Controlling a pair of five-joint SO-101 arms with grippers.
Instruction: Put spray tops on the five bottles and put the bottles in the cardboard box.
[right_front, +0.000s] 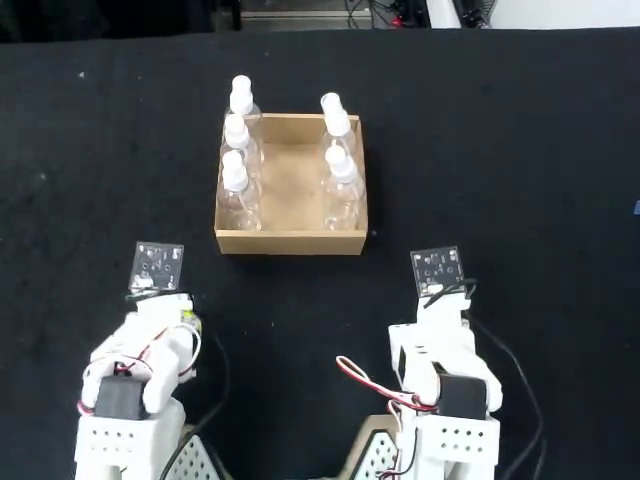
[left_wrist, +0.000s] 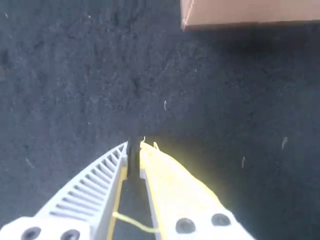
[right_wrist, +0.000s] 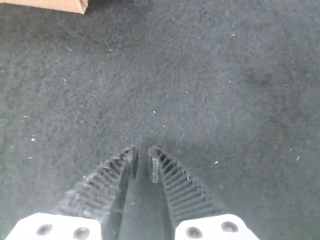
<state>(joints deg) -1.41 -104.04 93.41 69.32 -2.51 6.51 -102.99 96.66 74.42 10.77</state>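
Where the cardboard box (right_front: 290, 241) sits, five clear bottles (right_front: 240, 203), white spray tops (right_front: 234, 171).

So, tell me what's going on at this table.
Nothing is being handled at this moment. All five bottles, each with a spray top on, stand in the box, three along one side and two along the other. The left end effector and the right end effector are both shut and empty, over the black table short of the box. By the look of it, the job is done.
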